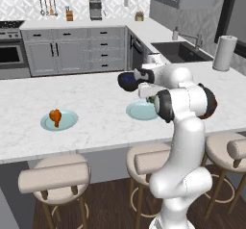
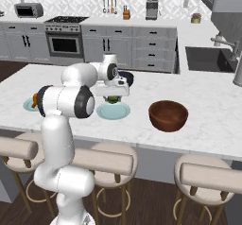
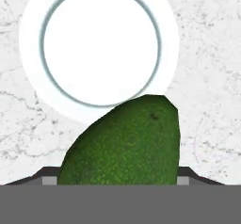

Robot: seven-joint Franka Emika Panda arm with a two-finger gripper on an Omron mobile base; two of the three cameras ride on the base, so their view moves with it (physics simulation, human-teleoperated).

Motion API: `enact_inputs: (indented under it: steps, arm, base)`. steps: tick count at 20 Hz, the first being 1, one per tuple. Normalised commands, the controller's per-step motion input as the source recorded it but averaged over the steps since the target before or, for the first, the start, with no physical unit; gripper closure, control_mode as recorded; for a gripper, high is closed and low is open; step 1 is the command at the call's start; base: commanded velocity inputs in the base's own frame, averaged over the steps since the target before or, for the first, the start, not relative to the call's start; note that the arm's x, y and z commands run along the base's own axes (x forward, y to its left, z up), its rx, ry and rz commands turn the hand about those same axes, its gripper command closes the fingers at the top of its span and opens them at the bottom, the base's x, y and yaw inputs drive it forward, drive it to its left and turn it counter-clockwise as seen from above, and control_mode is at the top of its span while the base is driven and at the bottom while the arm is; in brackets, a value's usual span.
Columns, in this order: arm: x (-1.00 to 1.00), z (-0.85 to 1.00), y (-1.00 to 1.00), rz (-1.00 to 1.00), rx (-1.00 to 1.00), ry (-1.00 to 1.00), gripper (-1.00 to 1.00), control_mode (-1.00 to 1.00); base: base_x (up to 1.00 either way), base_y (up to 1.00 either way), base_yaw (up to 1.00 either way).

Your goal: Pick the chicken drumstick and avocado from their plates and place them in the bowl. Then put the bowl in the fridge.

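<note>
Right now your jaws (image 3: 117,180) sit closed around the avocado (image 3: 124,140), which fills the lower part of the hand view: a dark green, pebbled skin with tiny lighter flecks, narrowing toward a blunt end. Behind it you see the plate (image 3: 101,51), washed out almost white with a grey-blue ring, on the marble surface (image 3: 207,100). From the right base view, the avocado (image 2: 112,98) shows as a small green lump under the hand, just above the teal plate (image 2: 113,110). You have the bowl (image 2: 168,116), reddish-brown and deep, standing to the right of that plate, apart from it. Over in the left base view, the drumstick (image 1: 55,117), orange-brown, lies on the other plate (image 1: 59,120).
</note>
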Motion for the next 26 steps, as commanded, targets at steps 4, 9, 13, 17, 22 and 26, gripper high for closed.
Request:
enact_inputs:
  steps: [4, 9, 13, 17, 22, 26]
  arm:
    - [-1.0, 0.76, -0.77, -0.08, -0.02, -0.15, 1.0, -1.0]
    - [-0.5, 0.78, -0.96, -0.12, 0.11, -0.07, 1.0, -1.0]
    - [-0.09, 0.33, -1.0, -0.03, 0.19, 0.0, 1.0, -1.0]
    - [0.0, 0.0, -0.98, -0.04, 0.09, 0.0, 1.0, -1.0]
    - [0.07, -0.08, -0.76, 0.0, 0.0, 0.02, 1.0, -1.0]
    - [0.5, -0.3, -0.45, 0.0, -0.04, 0.02, 1.0, -1.0]
  base:
    - [0.0, 0.0, 0.0]
    - [0.0, 0.0, 0.0]
    - [0.0, 0.0, 0.0]
    - [0.0, 0.0, 0.0]
    - [0.0, 0.0, 0.0]
    - [0.0, 0.0, 0.0]
